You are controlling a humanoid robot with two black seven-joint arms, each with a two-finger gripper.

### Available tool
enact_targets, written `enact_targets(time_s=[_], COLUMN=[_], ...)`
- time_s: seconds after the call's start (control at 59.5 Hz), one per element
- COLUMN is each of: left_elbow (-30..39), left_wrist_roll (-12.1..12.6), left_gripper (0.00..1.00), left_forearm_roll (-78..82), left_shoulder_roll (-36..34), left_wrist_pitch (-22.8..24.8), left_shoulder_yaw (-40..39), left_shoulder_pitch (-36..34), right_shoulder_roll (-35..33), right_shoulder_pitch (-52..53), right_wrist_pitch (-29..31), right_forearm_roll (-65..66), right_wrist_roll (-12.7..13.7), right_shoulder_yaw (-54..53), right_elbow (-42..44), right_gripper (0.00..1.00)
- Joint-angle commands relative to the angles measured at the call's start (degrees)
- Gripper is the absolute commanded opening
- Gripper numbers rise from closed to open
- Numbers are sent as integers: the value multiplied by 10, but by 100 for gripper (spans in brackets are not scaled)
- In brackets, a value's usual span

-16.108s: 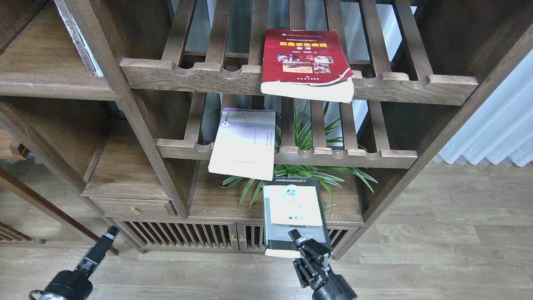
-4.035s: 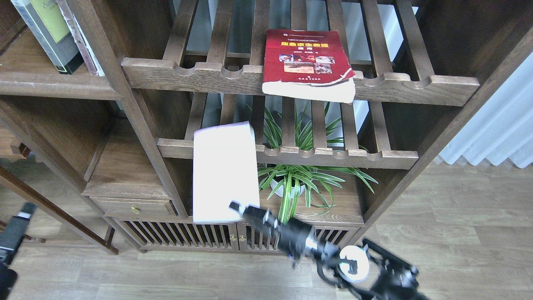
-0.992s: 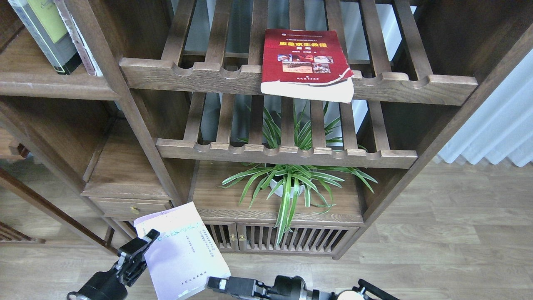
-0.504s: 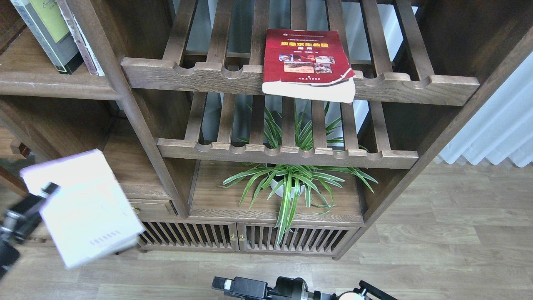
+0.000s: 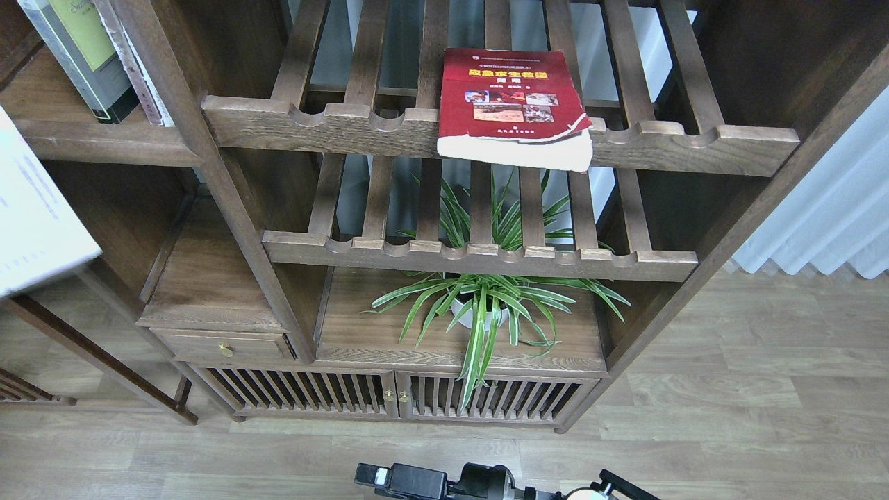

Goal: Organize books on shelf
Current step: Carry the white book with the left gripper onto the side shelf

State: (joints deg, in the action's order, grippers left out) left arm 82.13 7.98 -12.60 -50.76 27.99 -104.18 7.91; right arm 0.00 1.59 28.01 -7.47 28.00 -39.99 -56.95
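Note:
The thin lavender-white book (image 5: 38,208) hangs in the air at the far left edge, partly cut off by the frame, just below the solid dark shelf (image 5: 104,144). My left gripper is out of view past that edge. The black-bordered yellow-green book (image 5: 80,52) stands upright on that shelf at the top left, next to a thin pale book (image 5: 135,66). The thick red book (image 5: 512,104) lies flat on the upper slatted rack (image 5: 333,125), its curled corner over the front rail. My right gripper (image 5: 371,476) is low at the bottom edge, dark and side-on, holding nothing.
A lower slatted rack (image 5: 479,257) sits under the upper one. A potted spider plant (image 5: 479,309) stands on the cabinet top below it. A small drawer (image 5: 222,345) is at the lower left. A white curtain (image 5: 826,208) hangs at the right over the wooden floor.
The lavender-white book has gone up and to the left, now half out of the frame, and my left gripper has left the view with it. My right arm has barely moved.

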Motion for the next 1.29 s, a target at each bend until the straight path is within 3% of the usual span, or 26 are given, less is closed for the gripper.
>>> enact_targets(time_s=[0.0,0.202,0.454,0.757,0.992,1.278], left_elbow=[-21,-52,-107,-142,-234,-310], left_wrist_roll=[3,3,6,7,7,7], left_gripper=[6,7,7,7,7,7], left_forearm_roll=[76,177,285,374,390,394], left_shoulder_roll=[5,8,11,53,103,128], left_wrist_pitch=[0,0,0,0,0,0], left_shoulder_yaw=[-5,14,96,104,203,267], left_shoulder_pitch=[-66,-190,-363,-445,-580,-659], right_shoulder_roll=[0,0,0,0,0,0], right_shoulder_pitch=[0,-1,-5,-10,-10,-12], right_wrist_pitch=[0,0,0,0,0,0], right_forearm_roll=[0,0,0,0,0,0], right_wrist_roll=[0,0,0,0,0,0], right_shoulder_yaw=[0,0,-1,-1,-1,-9], right_elbow=[0,0,-1,-1,-3,-4], right_gripper=[99,99,99,99,98,98])
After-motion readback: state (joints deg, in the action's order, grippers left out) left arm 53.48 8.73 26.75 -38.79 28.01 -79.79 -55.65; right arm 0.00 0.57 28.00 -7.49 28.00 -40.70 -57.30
